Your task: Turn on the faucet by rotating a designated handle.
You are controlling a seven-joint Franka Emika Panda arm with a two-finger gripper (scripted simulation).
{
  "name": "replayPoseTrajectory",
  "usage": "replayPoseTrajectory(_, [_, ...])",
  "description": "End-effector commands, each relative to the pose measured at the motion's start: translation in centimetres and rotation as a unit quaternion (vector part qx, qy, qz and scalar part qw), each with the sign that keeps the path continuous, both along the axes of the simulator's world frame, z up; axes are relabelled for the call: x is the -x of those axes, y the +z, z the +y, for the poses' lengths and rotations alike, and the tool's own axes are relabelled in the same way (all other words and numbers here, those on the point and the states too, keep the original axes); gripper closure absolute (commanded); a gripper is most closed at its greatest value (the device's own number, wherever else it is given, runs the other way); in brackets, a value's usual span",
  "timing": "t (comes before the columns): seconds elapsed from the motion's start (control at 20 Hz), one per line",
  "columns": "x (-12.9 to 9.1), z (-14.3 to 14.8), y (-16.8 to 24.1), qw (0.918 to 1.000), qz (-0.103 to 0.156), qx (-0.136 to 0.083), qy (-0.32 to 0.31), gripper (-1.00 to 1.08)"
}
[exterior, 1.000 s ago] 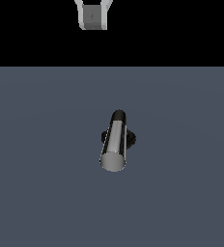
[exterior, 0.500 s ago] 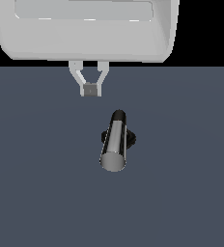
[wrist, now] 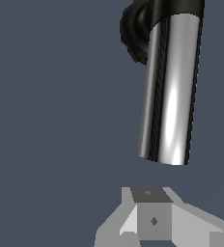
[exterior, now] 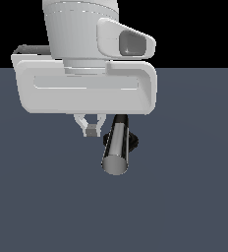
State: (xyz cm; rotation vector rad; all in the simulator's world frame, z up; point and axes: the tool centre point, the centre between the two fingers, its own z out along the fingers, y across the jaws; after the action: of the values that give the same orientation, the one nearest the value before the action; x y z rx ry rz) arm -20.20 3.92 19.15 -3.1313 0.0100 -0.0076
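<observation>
The arm hangs over a plain grey-blue surface (exterior: 194, 206), its big white hand body filling the upper part of the exterior view. Below it the gripper (exterior: 91, 129) shows two short fingers (exterior: 81, 123) converging on a small grey block; in the wrist view the gripper (wrist: 151, 212) looks drawn together with nothing between the tips — closed on nothing, as far as I can judge.

The faucet (exterior: 131, 141) sits near the middle of the surface. Only a dark edge of its black base and elbow peeks out on either side of the handle. The handle (exterior: 117, 147) is a polished silver cylinder running out from the elbow toward the viewer, ending in a flat round face. In the exterior view the gripper is just beside the handle, on the exterior view's left of it, and appears apart from it. The wrist view shows the handle (wrist: 171, 91) with the faucet (wrist: 135, 34) elbow at its far end, and a clear gap between the bar's free end and the fingertips.

Handling judgement: the bar looks rigid and metal-smooth, so likely slippery under the pads; it should pivot about the elbow joint rather than lift. Best contact is probably near the free end, for leverage — a sideways push with closed fingers may serve as well as a pinch. Not fragile by appearance.
</observation>
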Motion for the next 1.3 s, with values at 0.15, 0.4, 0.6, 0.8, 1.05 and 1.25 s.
replayPoseTrajectory(0.15, [-0.7, 0.4, -3.5, 1.0000, 0.001, 0.001, -0.001, 1.08])
replayPoseTrajectory(0.4, [-1.3, 0.7, -5.9, 1.0000, 0.002, 0.002, -0.002, 1.08])
replayPoseTrajectory(0.6, [-1.6, 0.8, -7.1, 1.0000, 0.002, 0.003, -0.002, 1.08])
replayPoseTrajectory(0.8, [-1.8, 0.9, -7.9, 1.0000, 0.002, 0.004, -0.003, 1.08])
replayPoseTrajectory(1.05, [-1.9, 0.9, -8.1, 1.0000, 0.002, 0.004, -0.003, 1.08])
replayPoseTrajectory(1.25, [-1.9, 0.5, -8.1, 1.0000, 0.002, 0.004, -0.003, 1.08])
